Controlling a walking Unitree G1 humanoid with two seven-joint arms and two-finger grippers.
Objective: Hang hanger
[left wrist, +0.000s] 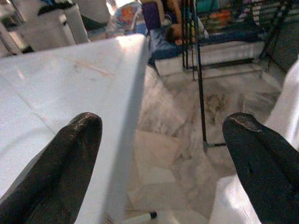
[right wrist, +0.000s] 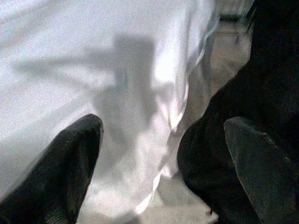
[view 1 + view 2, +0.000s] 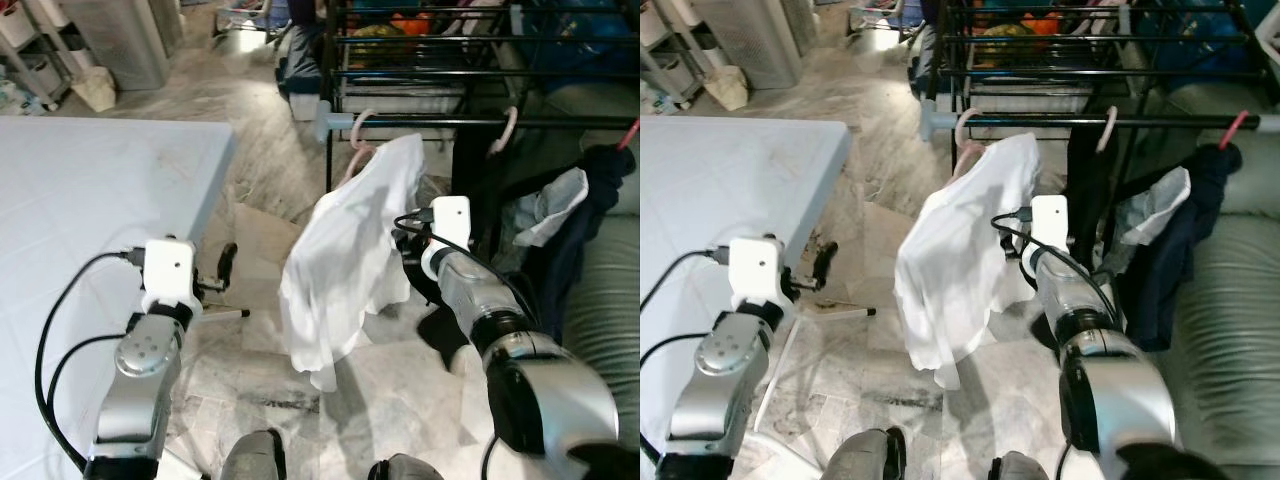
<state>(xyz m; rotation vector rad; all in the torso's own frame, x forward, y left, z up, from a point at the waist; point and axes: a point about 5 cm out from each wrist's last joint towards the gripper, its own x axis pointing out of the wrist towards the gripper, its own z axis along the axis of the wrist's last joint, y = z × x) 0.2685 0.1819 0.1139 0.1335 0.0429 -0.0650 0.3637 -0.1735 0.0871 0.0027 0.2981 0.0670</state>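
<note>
My right tool (image 2: 159,154) sits with its two fingers spread wide and holding nothing, the white shirt (image 3: 345,260) just ahead of it and close off its left finger (image 2: 56,163), a dark garment (image 2: 224,140) crowding the right one. The pink hanger (image 3: 357,135) carrying that shirt is up and forward of the tool, its hook already over the rail (image 3: 470,123) of the black drying rack (image 3: 420,60) as far as I can judge, though where hook meets rail is too small to be sure. My left tool (image 1: 161,158) is also wide apart and empty, out beside the pale blue surface (image 3: 90,200), with bare marble floor (image 1: 177,140) ahead of it. So the step in hand looks like letting go cleanly and backing off. To do it well, I'd keep these fingers spread, draw the right tool straight back toward me and not sideways, so no fingertip snags the loose cloth and drags the hanger off. The shirt hangs bunched and lopsided, so a tug would tip it. The neighbouring hangers further along the rail need a wide berth too.
</note>
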